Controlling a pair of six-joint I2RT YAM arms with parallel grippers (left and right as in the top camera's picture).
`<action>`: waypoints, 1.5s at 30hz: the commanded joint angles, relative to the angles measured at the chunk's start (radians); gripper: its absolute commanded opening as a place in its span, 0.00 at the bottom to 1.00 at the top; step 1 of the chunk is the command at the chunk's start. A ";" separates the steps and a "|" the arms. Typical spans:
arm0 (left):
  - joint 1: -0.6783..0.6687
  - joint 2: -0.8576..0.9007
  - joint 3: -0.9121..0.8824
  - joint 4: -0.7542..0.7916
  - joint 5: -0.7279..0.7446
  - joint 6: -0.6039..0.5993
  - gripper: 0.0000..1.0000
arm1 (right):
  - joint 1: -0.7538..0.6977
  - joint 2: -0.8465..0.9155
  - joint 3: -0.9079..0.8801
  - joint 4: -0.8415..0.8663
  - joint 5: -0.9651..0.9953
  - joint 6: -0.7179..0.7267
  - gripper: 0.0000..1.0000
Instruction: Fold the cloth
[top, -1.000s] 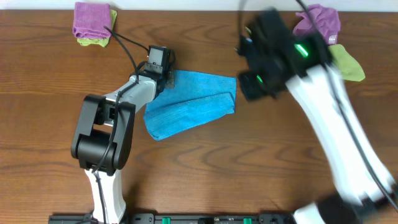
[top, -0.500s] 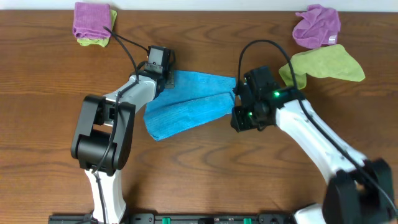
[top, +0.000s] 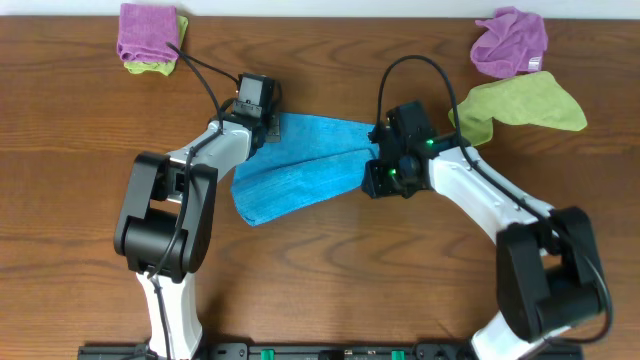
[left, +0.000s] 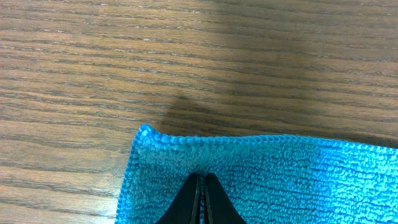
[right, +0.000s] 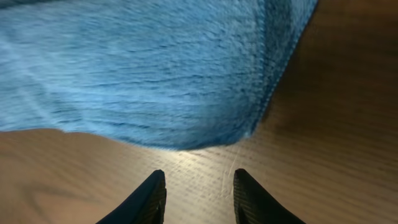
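Sky-blue terry cloth (top: 300, 165): it lay near the middle of the table, spread slanted between the two arms, and from above we saw one layer lying over another
Cloth in the left wrist view (left: 280, 180): we saw a stitched edge and one rounded corner flat on the wood
Cloth in the right wrist view (right: 155, 68): it filled the upper part, with a corner hanging down toward the fingers; the picture was a little blurred
Left gripper (top: 266, 128): it stood at the upper left corner of the cloth
Left gripper, close view (left: 201, 182): its two black fingers were pressed together, with the tips against the cloth surface just inside the edge; we could not tell if any fabric was pinched between them
Right gripper (top: 376, 178): it was at the right end of the cloth
Right gripper, close view (right: 196, 180): the fingers stood apart with only bare wood between them, and the cloth corner was just ahead of them, not touching
Brown wooden table (top: 80, 200): it carried everything
Purple cloth on a lime-green cloth (top: 147, 32): far left corner, well apart from the task
Crumpled purple cloth (top: 510, 42): far right side
Lime-green cloth (top: 525, 105): just below the crumpled purple one, near the right arm
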 joint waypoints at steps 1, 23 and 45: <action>0.007 0.031 -0.014 -0.023 -0.017 -0.007 0.06 | -0.006 0.010 -0.001 0.026 0.005 0.019 0.36; 0.007 0.031 -0.014 -0.022 -0.018 -0.003 0.06 | -0.020 0.037 0.050 -0.008 0.040 0.082 0.01; 0.008 0.031 -0.014 0.001 -0.021 -0.004 0.05 | 0.085 0.035 0.185 -0.703 0.072 0.082 0.56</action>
